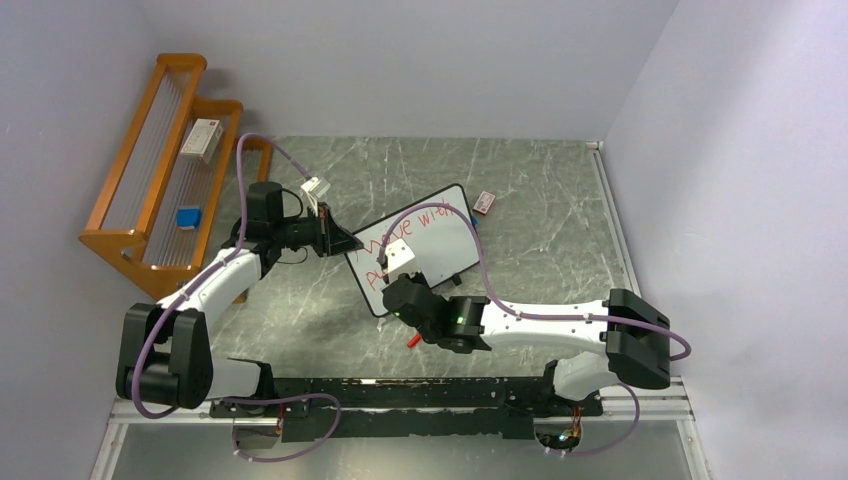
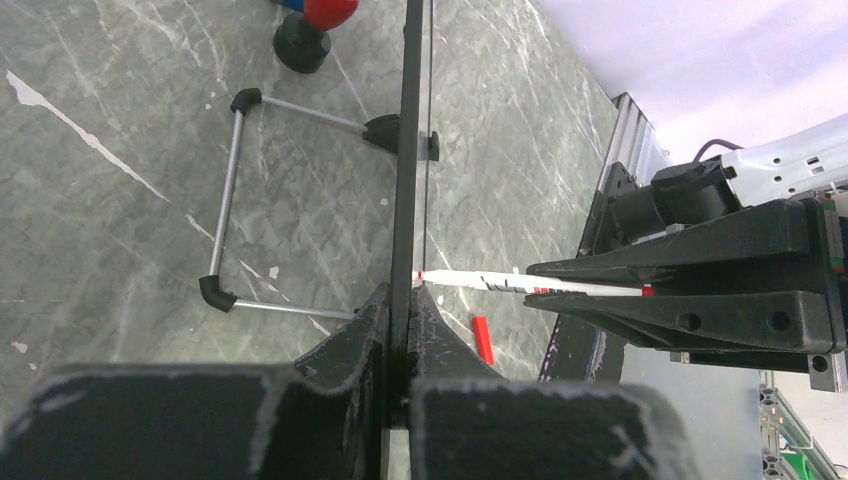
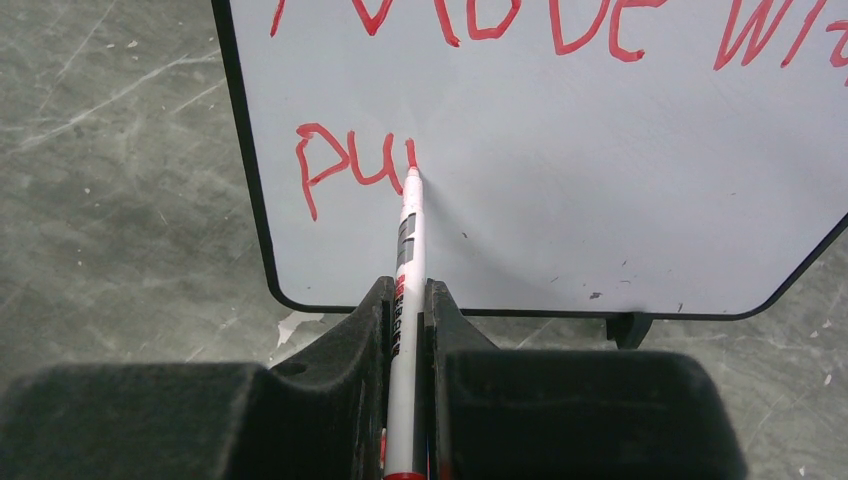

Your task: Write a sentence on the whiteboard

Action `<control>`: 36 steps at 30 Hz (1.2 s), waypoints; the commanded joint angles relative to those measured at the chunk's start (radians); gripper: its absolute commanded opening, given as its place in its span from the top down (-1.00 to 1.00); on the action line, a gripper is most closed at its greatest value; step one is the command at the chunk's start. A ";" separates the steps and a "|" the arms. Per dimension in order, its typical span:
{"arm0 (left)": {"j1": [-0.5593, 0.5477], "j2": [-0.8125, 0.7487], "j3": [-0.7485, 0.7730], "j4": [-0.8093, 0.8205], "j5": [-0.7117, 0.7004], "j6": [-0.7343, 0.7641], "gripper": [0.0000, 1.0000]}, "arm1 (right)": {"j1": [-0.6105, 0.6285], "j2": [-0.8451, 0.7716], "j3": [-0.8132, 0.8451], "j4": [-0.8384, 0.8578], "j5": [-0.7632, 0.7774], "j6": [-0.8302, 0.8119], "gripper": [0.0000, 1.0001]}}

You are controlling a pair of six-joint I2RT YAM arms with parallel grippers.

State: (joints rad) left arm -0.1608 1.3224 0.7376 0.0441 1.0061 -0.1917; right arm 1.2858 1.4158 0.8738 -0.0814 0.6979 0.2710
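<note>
The whiteboard (image 1: 435, 230) stands tilted on the table, with red writing in two rows. My left gripper (image 1: 343, 243) is shut on its left edge; in the left wrist view the board (image 2: 411, 150) shows edge-on between the closed fingers of the left gripper (image 2: 408, 297). My right gripper (image 1: 397, 272) is shut on a white marker with red ink (image 3: 409, 240). The marker's tip touches the board (image 3: 600, 200) just after the letters "PU" in the lower row. The right gripper (image 3: 407, 292) is close in front of the board. The marker also shows in the left wrist view (image 2: 540, 285).
A red marker cap (image 1: 413, 340) lies on the table near the right arm. A small red and white item (image 1: 484, 202) lies behind the board. A wooden rack (image 1: 130, 245) at the far left holds a box (image 1: 202, 140) and a blue item (image 1: 188, 217). The board's wire stand (image 2: 235, 190) rests behind it.
</note>
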 commanded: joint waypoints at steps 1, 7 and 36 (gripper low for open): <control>0.000 0.029 -0.010 -0.089 -0.052 0.030 0.90 | -0.004 -0.004 -0.020 -0.019 -0.005 0.027 1.00; 0.000 0.029 -0.009 -0.089 -0.052 0.030 0.90 | -0.003 -0.004 -0.016 -0.019 -0.009 0.025 1.00; -0.006 0.031 -0.009 -0.094 -0.050 0.033 0.90 | -0.003 0.009 0.000 0.071 0.035 -0.019 1.00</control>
State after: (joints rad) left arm -0.1608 1.3224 0.7380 0.0422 1.0065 -0.1902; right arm 1.2934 1.4155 0.8654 -0.0788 0.6964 0.2745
